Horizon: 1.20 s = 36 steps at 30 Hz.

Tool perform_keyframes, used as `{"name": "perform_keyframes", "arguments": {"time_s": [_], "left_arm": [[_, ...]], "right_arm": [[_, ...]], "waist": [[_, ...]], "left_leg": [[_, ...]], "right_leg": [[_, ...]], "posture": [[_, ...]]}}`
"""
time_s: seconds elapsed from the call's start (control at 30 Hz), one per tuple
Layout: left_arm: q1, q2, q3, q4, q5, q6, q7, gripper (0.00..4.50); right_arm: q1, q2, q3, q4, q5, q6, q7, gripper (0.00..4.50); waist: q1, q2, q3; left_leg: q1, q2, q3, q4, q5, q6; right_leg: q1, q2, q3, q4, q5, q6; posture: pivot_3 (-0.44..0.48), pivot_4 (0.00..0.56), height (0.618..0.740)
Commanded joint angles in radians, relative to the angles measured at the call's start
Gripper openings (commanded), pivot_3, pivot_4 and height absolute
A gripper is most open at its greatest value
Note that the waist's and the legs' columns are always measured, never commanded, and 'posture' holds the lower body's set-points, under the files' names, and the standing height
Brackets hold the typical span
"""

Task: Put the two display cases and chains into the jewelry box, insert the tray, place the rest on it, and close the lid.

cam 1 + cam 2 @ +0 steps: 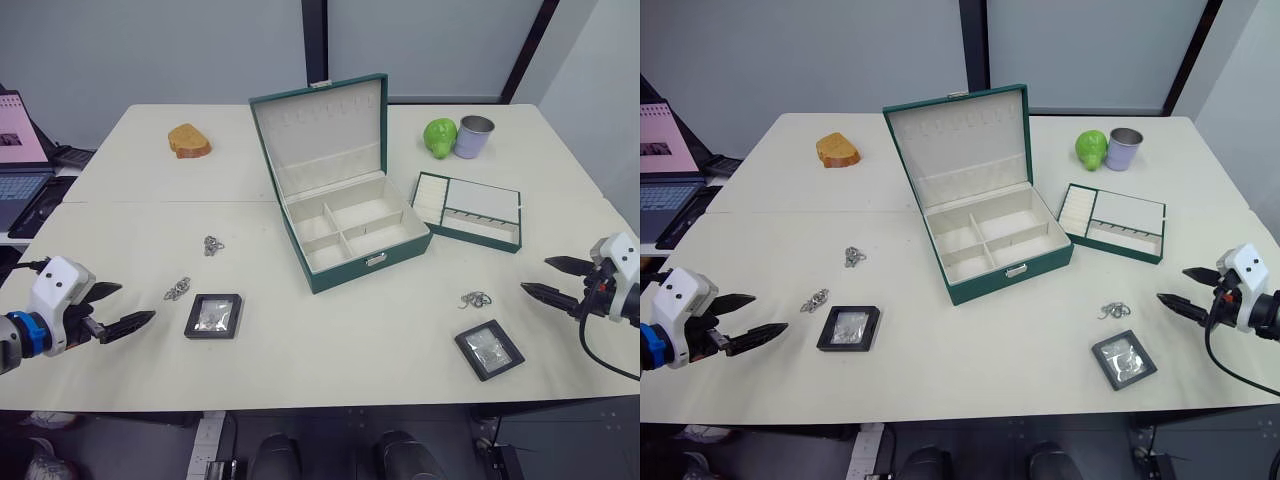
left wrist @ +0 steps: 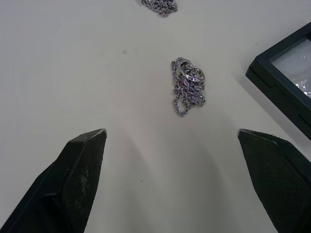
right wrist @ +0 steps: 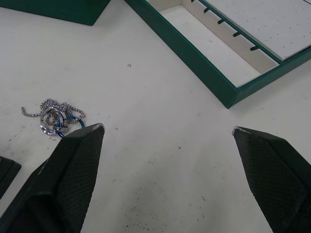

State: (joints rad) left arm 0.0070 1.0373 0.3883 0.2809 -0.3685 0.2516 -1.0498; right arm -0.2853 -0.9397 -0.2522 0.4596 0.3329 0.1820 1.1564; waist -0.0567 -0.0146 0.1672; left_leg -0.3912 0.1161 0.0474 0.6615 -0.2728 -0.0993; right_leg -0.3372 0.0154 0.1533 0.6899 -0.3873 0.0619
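The jewelry box (image 1: 352,238) stands open mid-table, its lid (image 1: 320,132) upright and its compartments bare. The tray (image 1: 468,210) lies on the table just right of it. One display case (image 1: 213,316) lies front left, the other (image 1: 489,349) front right. Two chains (image 1: 213,245) (image 1: 177,289) lie left of the box, and a third chain (image 1: 475,299) lies above the right case. My left gripper (image 1: 135,303) is open, low over the table left of the left case, facing the nearer chain (image 2: 187,86). My right gripper (image 1: 535,275) is open, right of the third chain (image 3: 54,118).
A piece of bread (image 1: 188,141) sits at the back left. A green fruit (image 1: 439,137) and a grey cup (image 1: 474,136) stand at the back right. A laptop (image 1: 15,160) sits on a side surface beyond the table's left edge.
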Motion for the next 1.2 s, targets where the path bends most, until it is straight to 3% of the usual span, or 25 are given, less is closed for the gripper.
{"name": "perform_keyframes", "arguments": {"time_s": [0.03,1.2], "left_arm": [[-0.021,0.003,0.040,0.015,0.001,-0.025,0.007,4.49],[-0.073,-0.007,0.038,0.048,-0.006,0.002,0.027,4.49]], "right_arm": [[-0.016,-0.006,-0.010,0.004,0.000,-0.019,0.009,4.49],[-0.059,-0.008,0.001,0.039,-0.007,-0.034,0.027,4.49]], "waist": [[0.000,0.000,0.000],[0.000,0.000,0.000]], "left_leg": [[0.000,0.000,0.000,0.000,0.000,0.000],[0.001,0.000,0.001,0.001,0.000,0.000]], "right_leg": [[0.000,0.000,0.000,0.000,0.000,0.000],[0.000,0.000,0.000,0.001,0.000,0.000]], "posture": [[0.000,0.150,0.740],[0.000,0.150,0.740]]}}
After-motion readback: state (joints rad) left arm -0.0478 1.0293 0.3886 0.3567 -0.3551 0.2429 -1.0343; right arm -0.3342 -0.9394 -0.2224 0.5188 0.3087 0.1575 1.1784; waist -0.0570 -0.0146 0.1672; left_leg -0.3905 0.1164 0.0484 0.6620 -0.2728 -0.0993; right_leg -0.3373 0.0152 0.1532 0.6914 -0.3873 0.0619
